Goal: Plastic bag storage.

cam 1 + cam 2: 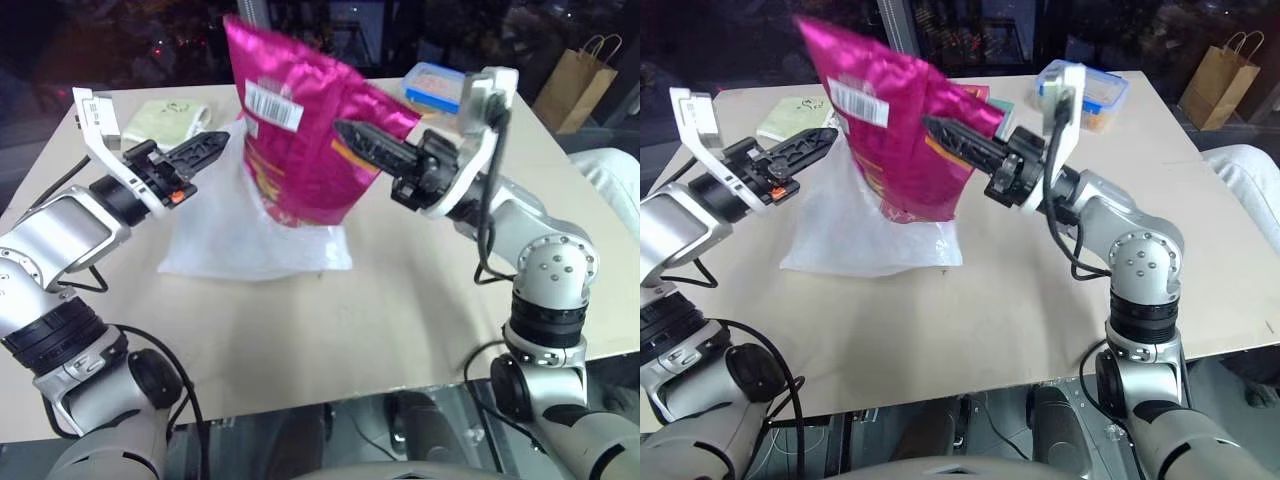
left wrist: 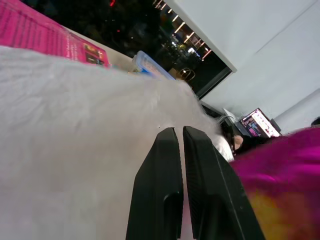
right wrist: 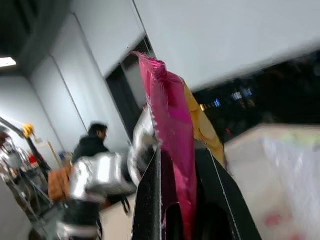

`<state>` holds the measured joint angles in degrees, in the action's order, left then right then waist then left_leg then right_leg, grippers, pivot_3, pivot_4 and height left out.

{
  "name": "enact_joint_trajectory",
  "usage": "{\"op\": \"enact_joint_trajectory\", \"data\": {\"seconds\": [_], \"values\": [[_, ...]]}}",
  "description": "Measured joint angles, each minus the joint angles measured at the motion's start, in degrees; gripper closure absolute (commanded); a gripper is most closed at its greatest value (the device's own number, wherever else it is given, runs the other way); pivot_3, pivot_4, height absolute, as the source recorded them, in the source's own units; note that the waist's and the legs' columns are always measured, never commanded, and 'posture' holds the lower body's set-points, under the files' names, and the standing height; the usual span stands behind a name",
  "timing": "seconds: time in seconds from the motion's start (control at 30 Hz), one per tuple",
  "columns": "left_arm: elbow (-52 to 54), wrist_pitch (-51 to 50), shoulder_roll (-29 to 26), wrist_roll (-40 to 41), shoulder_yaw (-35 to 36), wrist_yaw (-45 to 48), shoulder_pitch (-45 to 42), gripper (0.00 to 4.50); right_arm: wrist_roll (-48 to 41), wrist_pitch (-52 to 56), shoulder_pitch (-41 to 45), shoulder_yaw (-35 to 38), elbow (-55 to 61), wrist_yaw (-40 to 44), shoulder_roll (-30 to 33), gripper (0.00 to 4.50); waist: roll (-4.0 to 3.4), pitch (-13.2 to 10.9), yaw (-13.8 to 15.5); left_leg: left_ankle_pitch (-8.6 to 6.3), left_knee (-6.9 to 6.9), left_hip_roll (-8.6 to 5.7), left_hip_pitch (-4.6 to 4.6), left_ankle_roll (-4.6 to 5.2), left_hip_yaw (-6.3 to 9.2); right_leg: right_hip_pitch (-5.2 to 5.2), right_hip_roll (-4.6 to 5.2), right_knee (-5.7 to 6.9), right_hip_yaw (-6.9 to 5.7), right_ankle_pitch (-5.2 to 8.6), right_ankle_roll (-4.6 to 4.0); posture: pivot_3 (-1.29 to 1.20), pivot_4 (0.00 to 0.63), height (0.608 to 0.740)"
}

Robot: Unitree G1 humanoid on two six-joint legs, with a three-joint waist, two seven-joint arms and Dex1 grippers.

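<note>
The plastic bag, thin and translucent white, lies on the beige table and rises to a peak at its left top corner. My left gripper is shut on that raised edge; in the left wrist view the white film spreads just beyond the closed fingertips. My right gripper is shut on a shiny magenta chips packet and holds it upright over the bag. The packet's lower end overlaps the bag; I cannot tell whether it is inside.
A blue-lidded clear box and a pale green packet sit at the table's far side. A brown paper bag with handles stands on the floor beyond the right corner. A person stands in the background.
</note>
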<state>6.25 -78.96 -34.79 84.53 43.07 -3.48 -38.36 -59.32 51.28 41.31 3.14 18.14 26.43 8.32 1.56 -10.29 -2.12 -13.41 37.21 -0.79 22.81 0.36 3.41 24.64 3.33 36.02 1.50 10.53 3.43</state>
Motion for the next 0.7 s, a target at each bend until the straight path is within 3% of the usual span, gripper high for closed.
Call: {"op": "enact_joint_trajectory", "data": {"seconds": [0.17,0.2,0.27,0.33,0.43,0.5,0.63,0.7], "values": [[1.1,2.9,-3.5,2.7,-3.3,-0.3,3.1,4.29,3.4,-1.2,-1.4,-3.9,-5.8,0.6,-2.7,4.50,-0.01,0.0,-0.2,0.00,-0.01,0.00,0.01,0.00,-0.07,0.05,-0.02,0.01,0.08,0.00,0.00,0.00,0.150,0.740],[2.9,3.5,-5.3,2.2,-4.0,1.3,5.1,3.78,3.9,-1.9,-1.4,-3.9,-7.6,0.6,-3.5,4.50,0.00,0.0,-0.3,0.00,-0.01,0.00,0.02,0.00,-0.07,0.05,-0.02,-0.01,0.08,0.00,0.00,0.00,0.150,0.740],[7.5,3.8,-8.7,0.6,-6.2,4.2,8.3,3.26,4.5,-2.4,-1.6,-3.6,-9.3,0.5,-3.9,4.50,-0.01,0.0,-0.2,0.00,-0.04,-0.01,0.05,0.00,-0.08,0.06,-0.01,-0.05,0.09,0.00,0.00,0.00,0.150,0.740],[15.4,4.3,-12.6,-0.2,-8.1,8.1,12.8,2.26,4.0,-2.2,-1.6,-2.2,-10.1,0.3,-3.9,4.50,-0.02,0.0,0.0,0.00,-0.08,-0.02,0.09,0.00,-0.07,0.06,0.01,-0.13,0.07,0.00,-0.01,0.00,0.150,0.740],[22.9,6.0,-13.2,0.2,-10.0,9.5,17.9,0.84,1.3,-1.0,-1.5,0.5,-10.0,-0.1,-3.2,4.50,-0.06,0.0,0.3,-0.01,-0.11,-0.03,0.06,0.00,-0.08,0.05,0.07,-0.12,0.05,0.01,-0.01,0.00,0.150,0.740],[23.4,7.3,-13.8,4.8,-8.8,10.5,24.5,0.03,-0.3,0.0,-1.1,0.8,-10.1,-0.2,-3.5,4.50,-0.09,0.0,-0.2,-0.01,-0.15,0.07,-0.01,0.00,-0.07,0.08,0.00,-0.12,0.11,0.02,-0.03,0.00,0.150,0.740],[23.1,7.6,-19.1,21.0,-4.4,15.3,40.4,0.03,-0.8,0.1,0.7,1.2,-10.8,-0.3,-4.1,4.50,-0.17,-0.1,-0.8,-0.01,-0.22,0.38,-0.01,0.02,-0.08,0.23,-0.20,-0.07,0.17,0.13,-0.18,0.00,0.150,0.740],[23.5,8.5,-20.1,24.1,-2.3,16.8,45.6,0.03,-0.7,0.1,1.7,1.2,-11.8,-0.1,-4.0,4.50,-0.29,-0.2,-0.4,-0.01,-0.25,0.38,-0.02,0.02,-0.22,0.21,-0.23,-0.09,0.10,0.24,-0.33,0.00,0.150,0.740]]}}
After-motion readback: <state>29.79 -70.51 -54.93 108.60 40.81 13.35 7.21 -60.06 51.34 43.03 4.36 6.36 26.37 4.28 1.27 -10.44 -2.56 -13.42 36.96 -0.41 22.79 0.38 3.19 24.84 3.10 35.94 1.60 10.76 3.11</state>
